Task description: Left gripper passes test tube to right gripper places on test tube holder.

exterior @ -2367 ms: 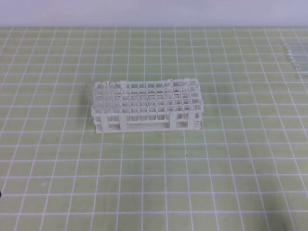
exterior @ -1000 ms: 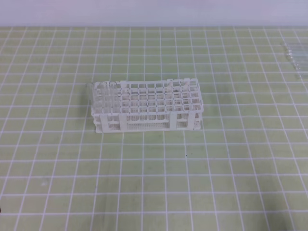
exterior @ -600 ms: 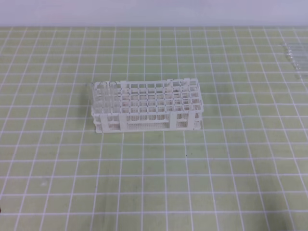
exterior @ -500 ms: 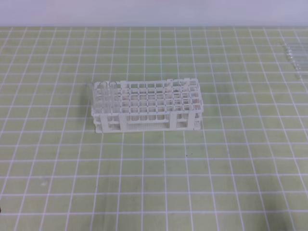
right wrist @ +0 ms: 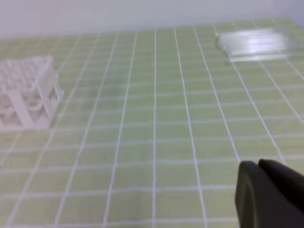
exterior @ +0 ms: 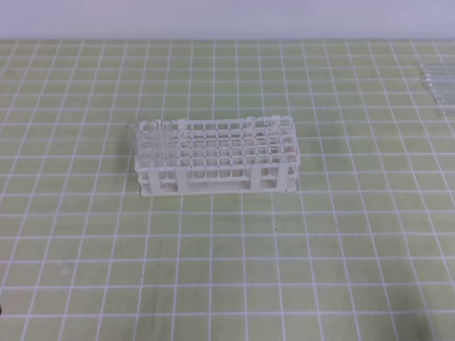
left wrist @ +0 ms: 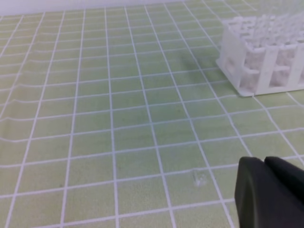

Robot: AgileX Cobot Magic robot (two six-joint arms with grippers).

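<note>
Sitting near the middle of the green gridded mat (exterior: 227, 256), slightly left and toward the far half: the white test tube holder (exterior: 217, 158), long side running left to right. Standing upright in its left-end holes, a few clear tubes (exterior: 153, 138), faint and hard to count. Lying flat at the far right edge of the mat, well apart from the holder: a cluster of spare test tubes (exterior: 435, 84), partly cut off in the high view. Stretching wide and bare around the holder on the near, left and right sides, with the pale wall (exterior: 227, 18) closing the far edge.

Showing only as a dark tip low right in the left wrist view: the left gripper (left wrist: 270, 194), holder far and to the right of it, fingers appearing pressed together, nothing between them. Likewise the right gripper (right wrist: 268, 194), seemingly pressed together too, spare tubes (right wrist: 254, 43) far ahead, holder (right wrist: 26, 92) off to the left.
</note>
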